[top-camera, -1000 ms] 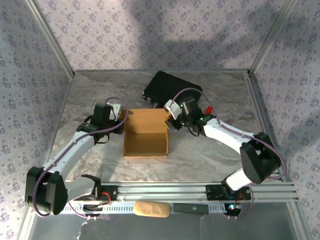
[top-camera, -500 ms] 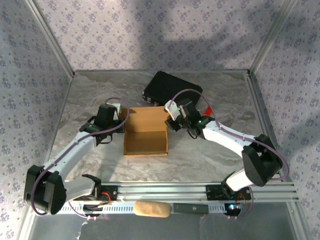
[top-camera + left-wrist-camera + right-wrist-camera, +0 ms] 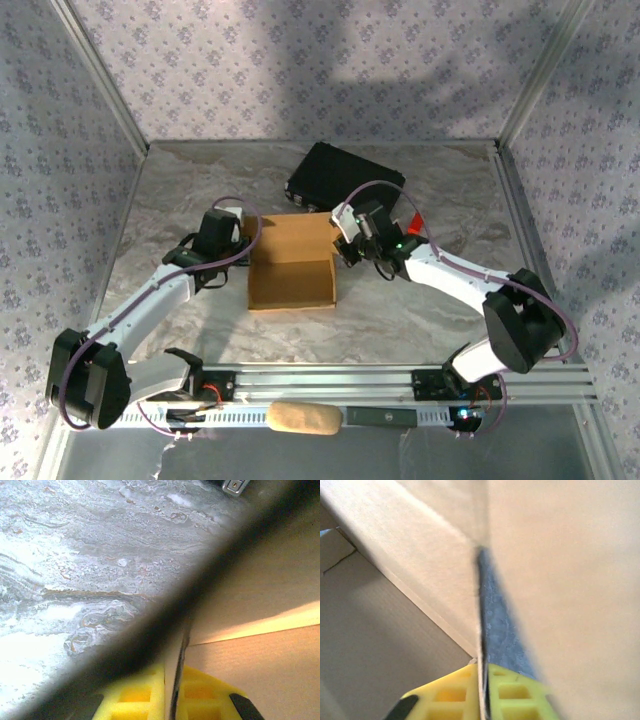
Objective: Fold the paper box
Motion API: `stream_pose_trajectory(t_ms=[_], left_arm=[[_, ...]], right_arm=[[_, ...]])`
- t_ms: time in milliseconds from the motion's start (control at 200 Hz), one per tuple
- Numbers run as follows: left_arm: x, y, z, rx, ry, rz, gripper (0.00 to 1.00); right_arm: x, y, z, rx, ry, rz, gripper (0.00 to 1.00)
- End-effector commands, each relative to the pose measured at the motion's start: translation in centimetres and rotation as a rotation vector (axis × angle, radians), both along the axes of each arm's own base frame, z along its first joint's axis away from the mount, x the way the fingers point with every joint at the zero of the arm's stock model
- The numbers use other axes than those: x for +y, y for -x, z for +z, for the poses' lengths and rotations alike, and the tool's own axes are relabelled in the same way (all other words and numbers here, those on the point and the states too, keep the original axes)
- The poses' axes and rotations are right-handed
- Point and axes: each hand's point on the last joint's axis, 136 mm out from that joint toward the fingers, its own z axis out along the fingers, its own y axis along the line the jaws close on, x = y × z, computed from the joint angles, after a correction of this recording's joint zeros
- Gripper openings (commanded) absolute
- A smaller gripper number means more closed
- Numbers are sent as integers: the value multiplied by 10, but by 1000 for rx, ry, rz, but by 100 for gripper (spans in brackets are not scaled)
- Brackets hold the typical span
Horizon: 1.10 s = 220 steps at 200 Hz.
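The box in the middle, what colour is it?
A plain tan-brown cardboard box; the top external view shows it best.

Black case (image 3: pixel 345 178) on marbled table (image 3: pixel 200 190); patterned walls (image 3: pixel 300 70) around.

Lab robot cell, wallpapered walls (image 3: pixel 300 60), aluminium frame (image 3: pixel 400 381)

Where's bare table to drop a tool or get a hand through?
Free: far-left table corner beside the black case; far-right stretch past the case; near strip between the paper box and the base rail. Crowded: centre, where left gripper and right gripper each pinch a box wall, case behind.
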Motion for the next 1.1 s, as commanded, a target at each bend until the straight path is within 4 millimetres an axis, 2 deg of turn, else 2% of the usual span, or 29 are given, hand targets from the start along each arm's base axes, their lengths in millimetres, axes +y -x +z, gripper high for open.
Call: stream_pose_trajectory(t_ms=[0,300,475,660,815,934,1094], left_arm=[[-2,-8,12,-31,62,66,0],[-21,-23,38,-128,153,86,0],[-20,-41,52,-199,137,110,0],[-23,-58,58,-252,119,98,0],[-24,-65,55,-289,143,109,0],[-28,-63,45,-300,175,94,0],[-31,-51,34,-345,235,74,0]], right_arm=[[6,-6,1,-2,-6,-81,0],[20,-34,31,-75,-170,-384,0],[38,-53,47,-100,-271,-470,0],[60,-63,43,-129,-295,-477,0],[61,-62,31,-136,-308,-496,0],[57,-57,18,-144,-307,-496,0],[55,-48,13,-184,-345,-462,0]])
